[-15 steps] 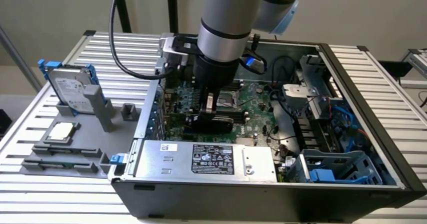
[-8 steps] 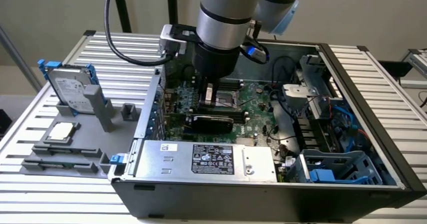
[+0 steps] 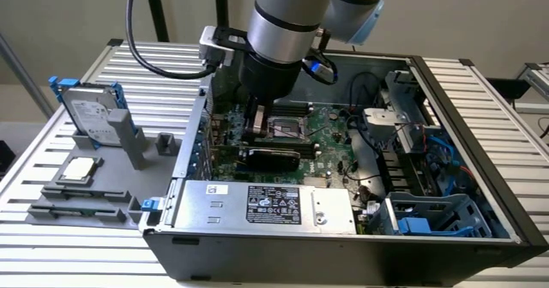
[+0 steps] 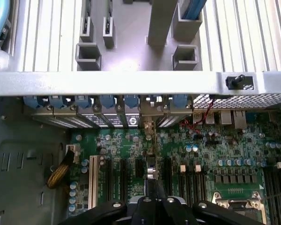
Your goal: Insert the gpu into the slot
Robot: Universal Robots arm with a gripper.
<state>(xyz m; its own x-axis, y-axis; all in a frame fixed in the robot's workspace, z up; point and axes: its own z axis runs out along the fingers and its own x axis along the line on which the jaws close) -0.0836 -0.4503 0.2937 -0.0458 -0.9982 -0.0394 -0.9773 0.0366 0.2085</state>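
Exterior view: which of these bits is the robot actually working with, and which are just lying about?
In the job:
- pincer, shut on nothing
- the gpu, standing on edge over the green motherboard

Just lying about:
- hard drive, upright on the grey stand
- processor chip on the same stand
- silver power supply
- blue-grey drive cage

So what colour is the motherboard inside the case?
Green; the motherboard shows best in the wrist view.

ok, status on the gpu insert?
Copy: gripper shut on nothing. Card upright over motherboard, seating in slot hidden. Nothing seen in the way.
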